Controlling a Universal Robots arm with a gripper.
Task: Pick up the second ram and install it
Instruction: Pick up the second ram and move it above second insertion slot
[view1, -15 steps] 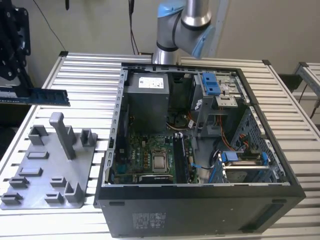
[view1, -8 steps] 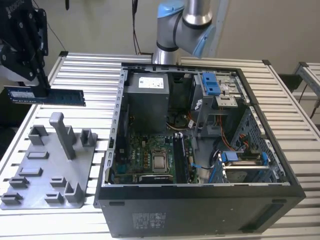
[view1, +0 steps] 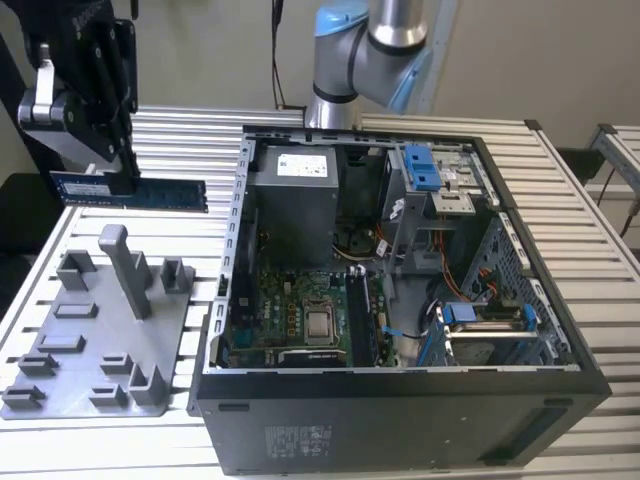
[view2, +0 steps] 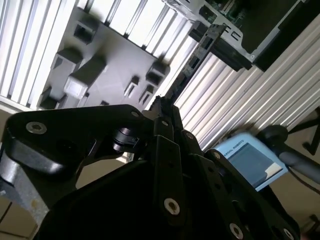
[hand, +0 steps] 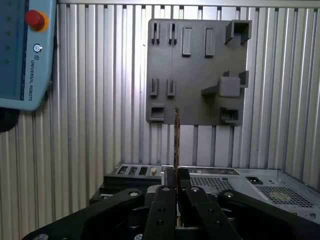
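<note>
Black linkages of the gripper (hand: 176, 172) are seen nearest the lens in both wrist views. The fingers (hand: 184, 176) are closed tightly on the second ram (hand: 176, 140), which is presented edge-on as a thin dark line. In the exterior view the gripper (view1: 122, 170) is positioned at the exterior view's left, above the slatted worktop (view1: 200, 135). The second ram (view1: 130, 190) is gripped by its upper edge near its middle. It is held level, with its long side roughly horizontal, and clear of the worktop.

The stick is carried in the air near the grey fixture tray (view1: 90, 350), and none of the tray's upright posts is touched. It is outside the open computer case (view1: 400, 410), to the exterior view's left of it. Inside the case, a motherboard (view1: 300, 310) and a grey power-supply box (view1: 300, 205) are exposed. The robot arm (view1: 370, 40) is seen behind the case. A teach pendant (hand: 22, 55) is shown at the top left of the first wrist view.
</note>
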